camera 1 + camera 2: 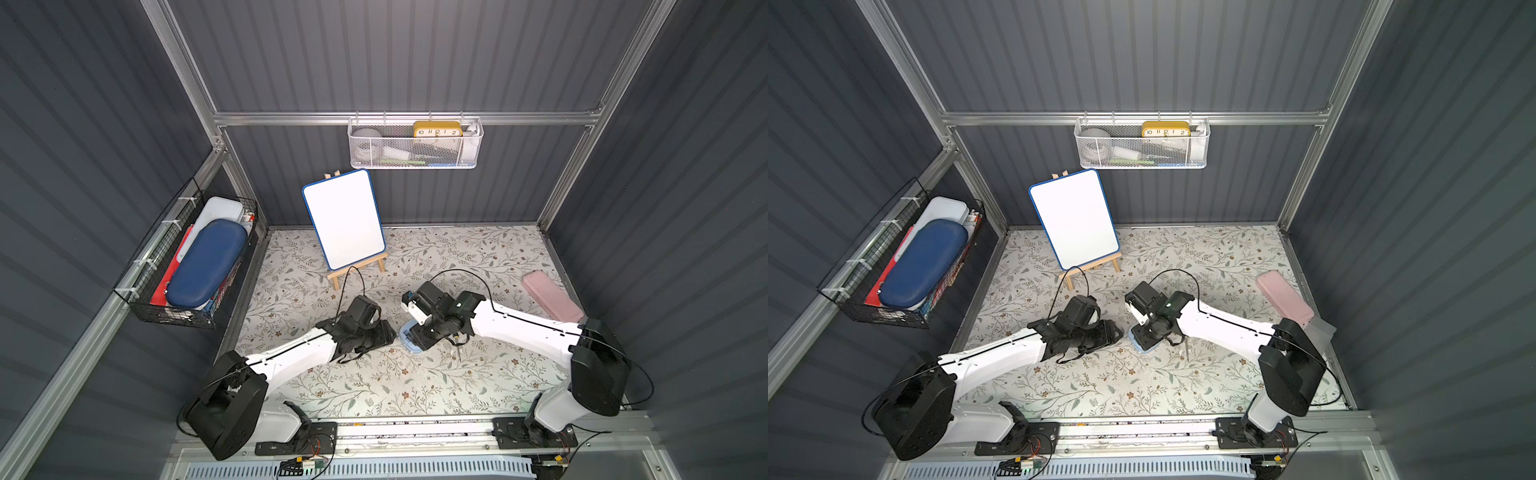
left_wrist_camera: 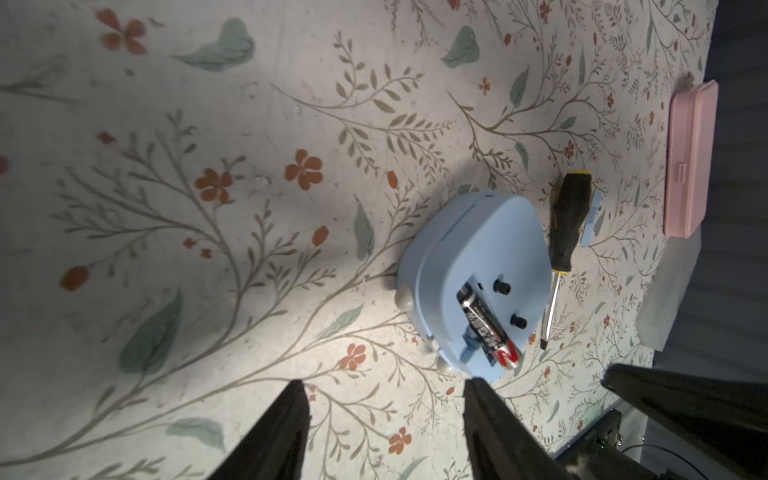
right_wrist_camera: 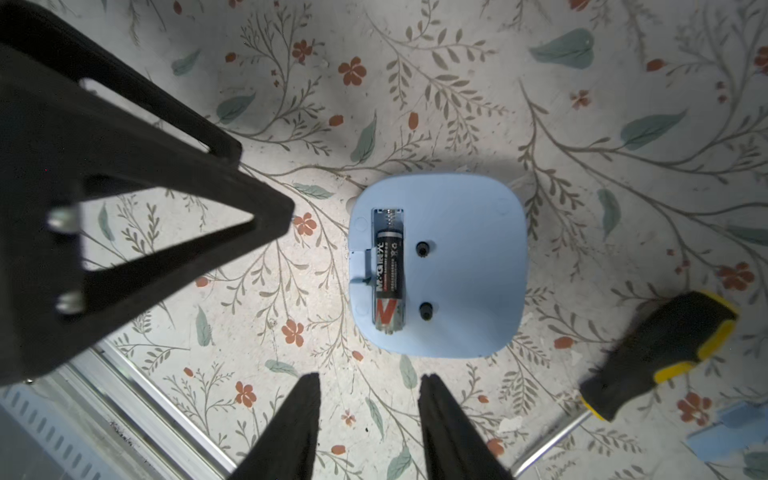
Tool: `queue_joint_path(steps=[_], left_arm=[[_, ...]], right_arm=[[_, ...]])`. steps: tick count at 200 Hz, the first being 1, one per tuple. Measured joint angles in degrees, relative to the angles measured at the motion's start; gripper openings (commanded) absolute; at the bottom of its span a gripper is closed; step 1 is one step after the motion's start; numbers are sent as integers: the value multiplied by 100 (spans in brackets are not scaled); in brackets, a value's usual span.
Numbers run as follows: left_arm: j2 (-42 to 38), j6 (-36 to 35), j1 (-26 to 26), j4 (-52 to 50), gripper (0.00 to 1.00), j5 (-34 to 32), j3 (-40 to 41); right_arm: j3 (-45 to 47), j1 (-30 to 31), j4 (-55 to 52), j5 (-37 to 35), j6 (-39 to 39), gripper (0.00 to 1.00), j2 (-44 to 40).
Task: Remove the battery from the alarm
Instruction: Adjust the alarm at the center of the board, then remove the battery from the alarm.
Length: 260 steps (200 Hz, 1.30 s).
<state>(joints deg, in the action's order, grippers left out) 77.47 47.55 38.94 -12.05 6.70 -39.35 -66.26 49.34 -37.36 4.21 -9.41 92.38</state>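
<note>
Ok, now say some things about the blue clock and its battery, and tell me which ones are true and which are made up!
1. The battery sits in the slot of the alarm. True.
2. The alarm stands upright, showing its dial. False: it lies flat with its blue back up.
3. The screwdriver lies on the table beside the alarm. True.
4. The pink case hangs on the wall. False: it lies on the table.
5. The yellow clock stands on the table. False: it sits in the white basket on the back wall.
</note>
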Motion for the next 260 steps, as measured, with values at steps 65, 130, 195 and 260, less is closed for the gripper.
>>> queue_joint_path(steps=[65, 130, 195, 260], left_arm=[[-365, -264, -575, -531, 65, -354, -44], [-382, -350, -599, -597, 64, -374, -79], [-468, -352, -599, -597, 65, -374, -79], [-538, -354, -599, -595, 64, -374, -76]], right_arm=[[-142, 127, -31, -127, 94, 44, 463], [-225, 186, 2, -378, 125, 40, 647], [-487, 188, -17, -439, 142, 37, 883], [-498, 188, -59, -439, 136, 36, 938]])
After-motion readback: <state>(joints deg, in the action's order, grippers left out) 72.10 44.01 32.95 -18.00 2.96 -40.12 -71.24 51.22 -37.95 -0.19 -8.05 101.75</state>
